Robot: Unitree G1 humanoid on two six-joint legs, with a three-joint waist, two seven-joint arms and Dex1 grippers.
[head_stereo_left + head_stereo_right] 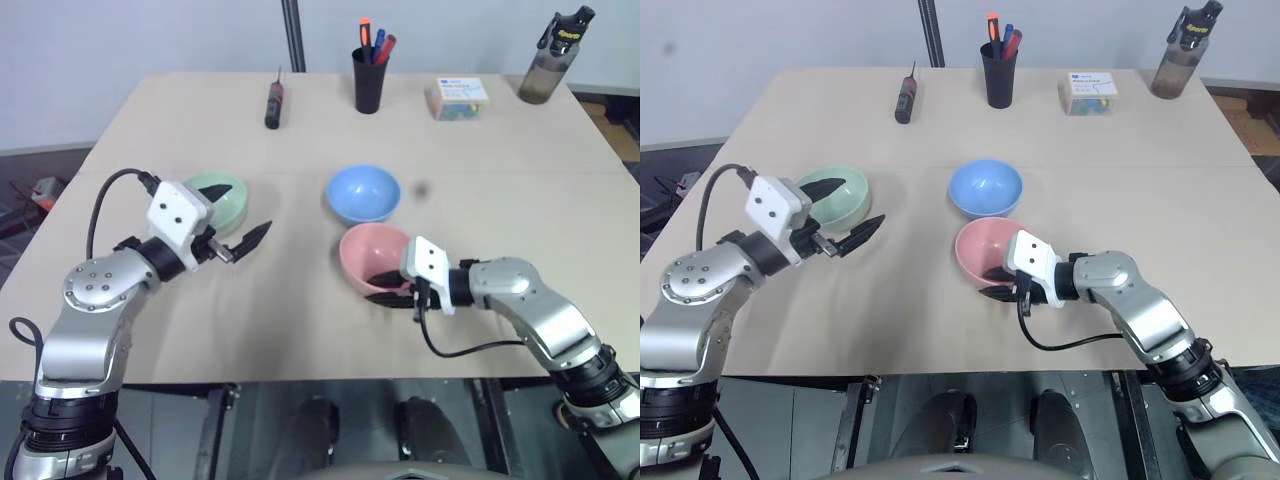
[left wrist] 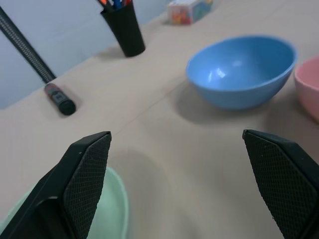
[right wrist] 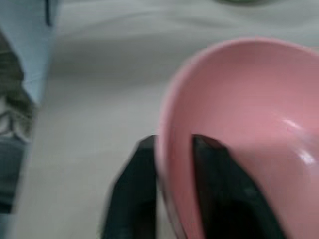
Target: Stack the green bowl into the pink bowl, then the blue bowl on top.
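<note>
Bare counter [image 1: 300, 300] lies open between the green bowl [image 1: 222, 200] and the pink bowl [image 1: 370, 255] (the blue bowl [image 1: 362, 192] crowds the pink one's far rim).

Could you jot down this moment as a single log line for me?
right gripper: astride pink bowl rim | left gripper: open, at green bowl | blue bowl: unstacked

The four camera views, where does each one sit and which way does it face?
Left eye view: on the head, looking down over the table, both arms and three bowls.
Right eye view: beside it, same scene.
Left wrist view: between the open left gripper fingers, one over the green bowl, toward the blue bowl.
Right wrist view: along the right gripper, fingers astride the pink bowl rim.
Shared: the blue and pink bowls appear in the head views too.
</note>
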